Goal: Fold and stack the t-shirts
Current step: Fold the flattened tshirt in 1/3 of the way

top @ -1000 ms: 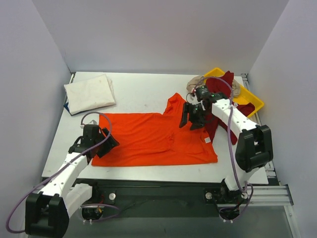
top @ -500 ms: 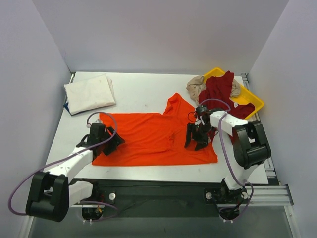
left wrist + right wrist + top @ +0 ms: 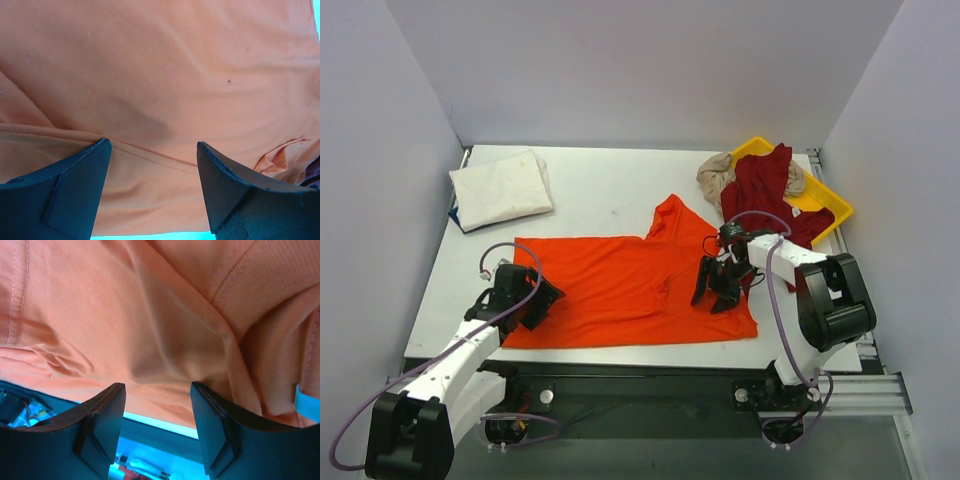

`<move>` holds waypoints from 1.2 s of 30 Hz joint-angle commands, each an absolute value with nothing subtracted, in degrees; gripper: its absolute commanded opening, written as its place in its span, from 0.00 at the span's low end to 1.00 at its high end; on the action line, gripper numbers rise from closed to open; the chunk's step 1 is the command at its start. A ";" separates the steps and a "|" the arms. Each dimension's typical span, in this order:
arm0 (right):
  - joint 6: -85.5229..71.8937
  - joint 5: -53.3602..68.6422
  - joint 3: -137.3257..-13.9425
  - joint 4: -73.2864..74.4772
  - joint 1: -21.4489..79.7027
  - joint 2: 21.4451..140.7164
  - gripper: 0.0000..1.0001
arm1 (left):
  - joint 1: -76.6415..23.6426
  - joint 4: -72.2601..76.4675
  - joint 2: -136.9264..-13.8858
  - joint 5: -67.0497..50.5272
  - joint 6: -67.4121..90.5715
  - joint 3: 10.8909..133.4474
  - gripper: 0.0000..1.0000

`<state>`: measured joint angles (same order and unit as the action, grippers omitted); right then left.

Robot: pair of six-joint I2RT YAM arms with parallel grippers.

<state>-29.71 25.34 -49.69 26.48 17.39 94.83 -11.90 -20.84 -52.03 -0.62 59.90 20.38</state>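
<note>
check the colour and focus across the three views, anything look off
Top external: even, soft light, sharp, orange t-shirt vividly saturated. Left wrist: same cloth washed to pale peach, surroundings tinted cyan, left tool near-black with little detail. Right wrist: same pale cast and cyan tint, stitching crisp, right tool dark.

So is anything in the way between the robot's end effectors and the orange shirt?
No, nothing visible. The left end effector and the right end effector are both right at the orange t-shirt, jaws open, and the wrist views show only orange cloth in front of them.
</note>
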 commanded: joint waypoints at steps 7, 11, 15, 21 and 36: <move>-32.08 20.92 -40.08 30.59 19.86 95.10 0.56 | -11.87 -28.74 -53.35 1.41 61.08 18.11 0.81; -32.87 20.66 -39.20 31.20 20.65 94.75 0.56 | -11.87 -29.88 -53.00 1.84 61.17 18.28 0.82; -33.31 20.04 -38.76 31.82 21.00 94.57 0.56 | -11.87 -31.81 -51.07 2.29 61.17 18.63 0.82; -32.96 18.99 -39.81 32.78 20.92 95.27 0.56 | -11.87 -33.40 -49.75 2.55 61.87 18.72 0.83; -29.71 18.90 -53.84 39.81 20.83 90.10 0.57 | -11.95 -37.61 -47.81 5.62 58.46 27.84 0.84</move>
